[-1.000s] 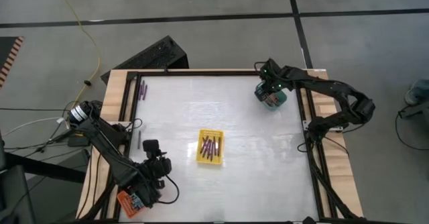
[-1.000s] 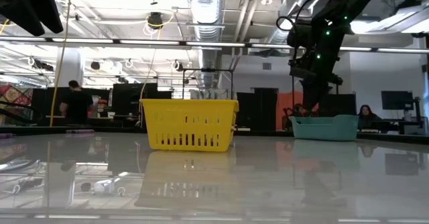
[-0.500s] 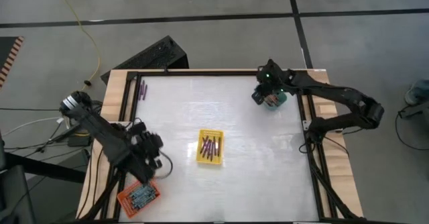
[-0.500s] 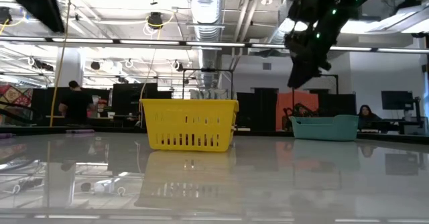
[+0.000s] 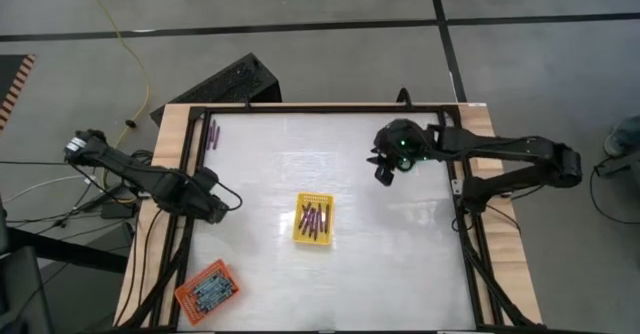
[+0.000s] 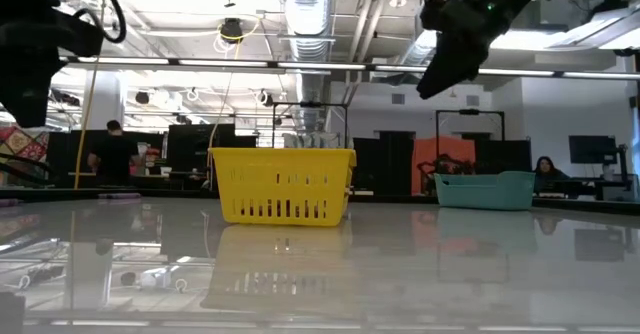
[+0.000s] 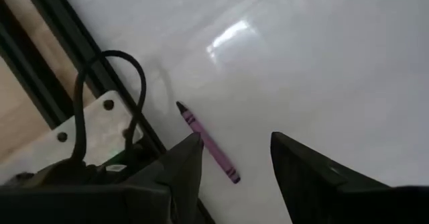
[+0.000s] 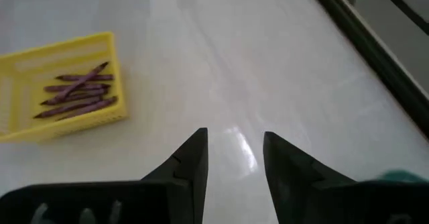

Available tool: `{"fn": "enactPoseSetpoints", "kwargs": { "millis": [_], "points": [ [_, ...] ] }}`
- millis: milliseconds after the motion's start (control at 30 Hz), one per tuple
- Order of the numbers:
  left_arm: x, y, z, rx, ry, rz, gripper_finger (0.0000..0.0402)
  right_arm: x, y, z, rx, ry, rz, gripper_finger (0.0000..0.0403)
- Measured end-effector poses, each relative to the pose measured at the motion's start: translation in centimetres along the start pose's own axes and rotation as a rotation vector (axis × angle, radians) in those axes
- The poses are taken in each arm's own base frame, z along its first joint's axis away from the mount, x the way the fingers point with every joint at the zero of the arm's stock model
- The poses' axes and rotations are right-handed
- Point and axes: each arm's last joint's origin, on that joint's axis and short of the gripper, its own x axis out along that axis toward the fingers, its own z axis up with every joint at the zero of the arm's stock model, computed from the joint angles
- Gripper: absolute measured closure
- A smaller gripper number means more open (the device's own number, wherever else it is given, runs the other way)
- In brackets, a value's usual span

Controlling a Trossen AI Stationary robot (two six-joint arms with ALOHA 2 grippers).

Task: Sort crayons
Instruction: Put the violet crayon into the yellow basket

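High view | orange tray [image 5: 207,290] aside | yellow tray [image 5: 313,220] — crayons [image 5: 314,218] | left hand [image 7: 231,158], right hand [image 8: 234,153] — agape, empty

Surface [image 5: 380,264]: basket [image 5: 313,220] at centre, crayons [image 5: 315,218] lying in it. Second basket [image 5: 207,290] at 8 o'clock, on the surface's edge. Two crayons [image 5: 214,133] at 10 o'clock by the frame. One crayon [image 7: 208,142] at 9 o'clock beside the rail.
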Motion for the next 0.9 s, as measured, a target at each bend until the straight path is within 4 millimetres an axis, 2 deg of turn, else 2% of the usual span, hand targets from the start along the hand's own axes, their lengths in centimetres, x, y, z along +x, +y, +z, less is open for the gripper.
{"fn": "enactPoseSetpoints", "kwargs": {
  "millis": [167, 333, 433, 567, 667, 767, 900],
  "points": [
    [0.3, -0.2, 0.5, -0.029, 0.031, 0.008, 0.025, 0.1, 1.5, -0.2, -0.068, 0.003, 0.037, 0.0265],
    [1.2, -1.9, 0.3, 0.144, 0.186, 0.057, 0.027, -0.1, 2.9, -0.4, -0.113, 0.002, 0.075, 0.0265],
    [0.7, -2.4, 1.3, 0.201, 0.145, 0.154, 0.0276, -0.3, 3.6, -0.6, -0.134, 0.001, 0.101, 0.0265],
    [-0.4, -2.6, 4.3, 0.179, -0.062, 0.222, 0.0278, -0.3, 4.2, -0.6, -0.136, -0.005, 0.125, 0.0265],
    [0.2, -2.3, 7.3, 0.139, -0.11, 0.191, 0.0278, -0.4, 4.5, -0.7, -0.133, -0.008, 0.136, 0.0265],
    [1.3, -1.0, 10.3, 0.082, -0.109, 0.19, 0.0278, -0.5, 4.8, -0.6, -0.137, -0.022, 0.148, 0.0265],
    [2.4, 1.8, 13.9, -0.008, -0.109, 0.163, 0.0278, -0.6, 5.2, -0.5, -0.144, -0.038, 0.164, 0.0265]
  ]
}}
